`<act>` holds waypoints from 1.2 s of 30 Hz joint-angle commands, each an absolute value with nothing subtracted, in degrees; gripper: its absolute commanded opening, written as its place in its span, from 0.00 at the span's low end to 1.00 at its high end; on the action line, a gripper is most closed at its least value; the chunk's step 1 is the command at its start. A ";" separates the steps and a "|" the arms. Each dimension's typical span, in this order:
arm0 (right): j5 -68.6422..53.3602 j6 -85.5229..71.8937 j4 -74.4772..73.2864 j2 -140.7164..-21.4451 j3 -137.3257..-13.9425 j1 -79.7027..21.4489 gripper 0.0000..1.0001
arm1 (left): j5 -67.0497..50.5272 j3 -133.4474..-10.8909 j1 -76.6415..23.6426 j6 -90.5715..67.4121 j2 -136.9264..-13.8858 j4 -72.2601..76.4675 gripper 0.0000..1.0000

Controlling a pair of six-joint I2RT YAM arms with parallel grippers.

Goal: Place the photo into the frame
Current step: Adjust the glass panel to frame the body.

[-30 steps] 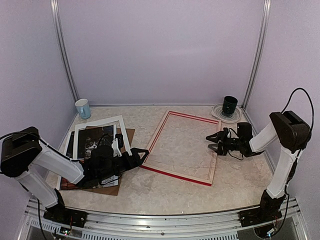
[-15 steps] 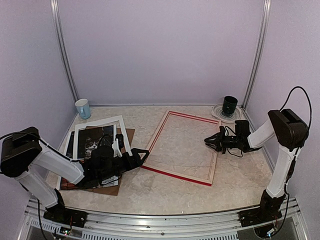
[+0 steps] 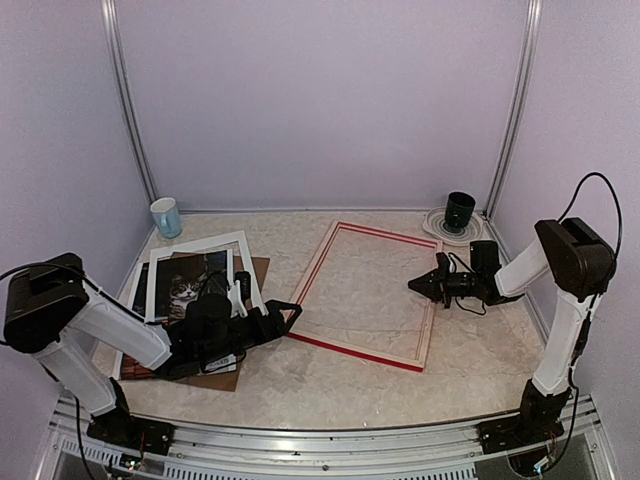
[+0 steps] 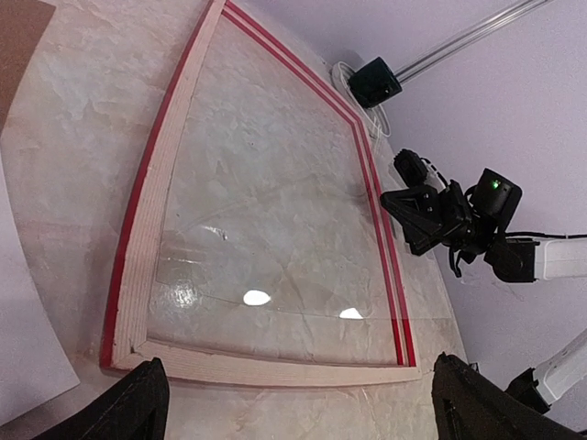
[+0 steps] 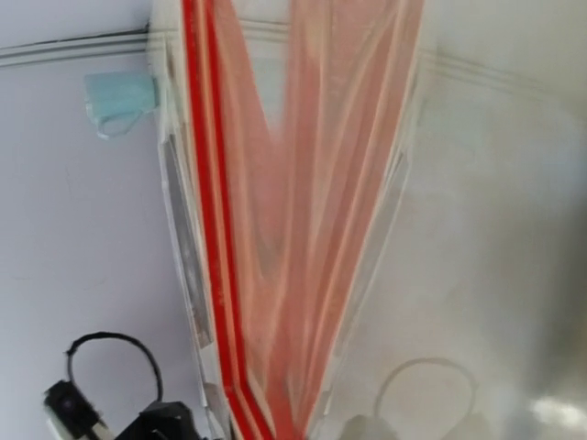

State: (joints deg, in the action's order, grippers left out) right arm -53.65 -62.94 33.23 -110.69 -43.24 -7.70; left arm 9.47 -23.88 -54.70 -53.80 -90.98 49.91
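Observation:
The frame, red-edged with pale wood rails, lies flat mid-table; in the left wrist view its near rail runs just beyond my fingers. The photo, a cat print, lies at the left under a white mat. My left gripper hovers low between the photo and the frame's left corner, jaws wide open and empty. My right gripper is shut, its tip at the frame's right rail. The right wrist view shows blurred red rail, the wall, the light blue cup and a black arm part, no fingers.
A brown backing board lies under the mat and photo. A light blue cup stands at the back left. A dark green cup sits on a plate at the back right. Purple walls enclose the table.
My right gripper has closed from half open to shut and shifted slightly left onto the frame's right rail. The left arm has barely moved.

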 commanded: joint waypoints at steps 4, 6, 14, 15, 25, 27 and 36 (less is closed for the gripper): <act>-59.28 -72.20 49.00 -108.88 -41.28 -7.04 0.00 | 10.06 -24.61 -55.39 -53.98 -91.59 51.61 0.99; -59.93 -75.62 53.83 -109.08 -40.73 -7.04 0.00 | 10.21 -24.48 -55.47 -54.05 -91.43 51.69 0.99; -60.74 -89.68 74.81 -112.83 -38.65 -7.05 0.00 | 10.63 -24.17 -55.85 -54.10 -91.28 52.07 0.99; -60.67 -89.86 75.25 -113.07 -38.71 -7.11 0.00 | 10.63 -24.13 -55.82 -54.09 -91.31 52.08 0.99; -59.16 -83.45 68.33 -113.56 -37.37 -7.27 0.00 | 11.11 -23.88 -55.82 -54.27 -91.62 53.14 0.99; -58.63 -82.21 67.54 -114.42 -37.12 -7.60 0.00 | 10.99 -23.98 -55.89 -54.29 -91.90 53.40 0.99; -58.62 -84.16 72.70 -120.04 -37.68 -9.54 0.00 | 11.13 -23.69 -55.93 -54.36 -91.91 53.47 0.99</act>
